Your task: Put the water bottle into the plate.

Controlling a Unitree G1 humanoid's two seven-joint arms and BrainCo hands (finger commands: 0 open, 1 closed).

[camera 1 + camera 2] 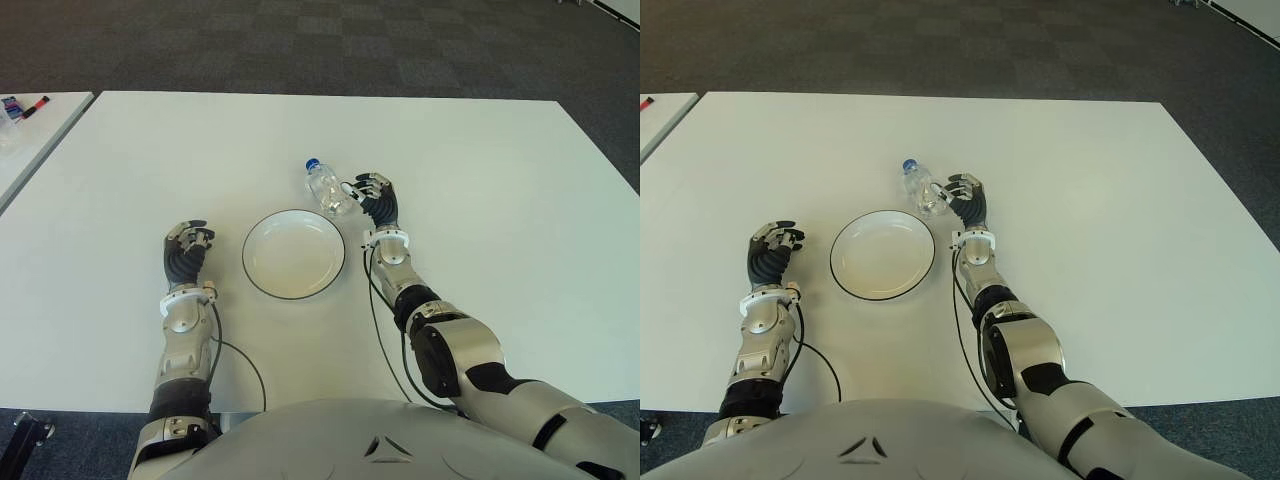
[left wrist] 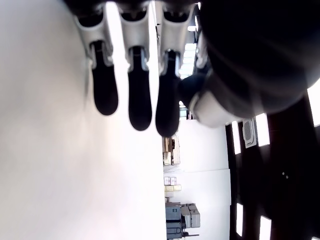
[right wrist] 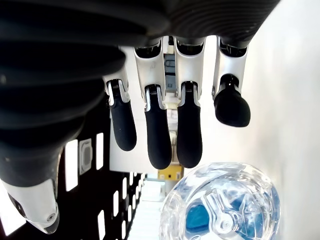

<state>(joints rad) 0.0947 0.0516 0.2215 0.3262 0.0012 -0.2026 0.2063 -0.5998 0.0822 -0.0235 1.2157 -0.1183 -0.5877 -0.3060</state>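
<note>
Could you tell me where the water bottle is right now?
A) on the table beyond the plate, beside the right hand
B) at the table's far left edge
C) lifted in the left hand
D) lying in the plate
A: the water bottle lies on the table just beyond the plate, with the right hand mostly closed beside it.

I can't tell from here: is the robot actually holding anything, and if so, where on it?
Nothing is held yet. The right hand is mostly closed beside the water bottle, fingers not closed on it. The left hand, left of the plate, holds nothing.
</note>
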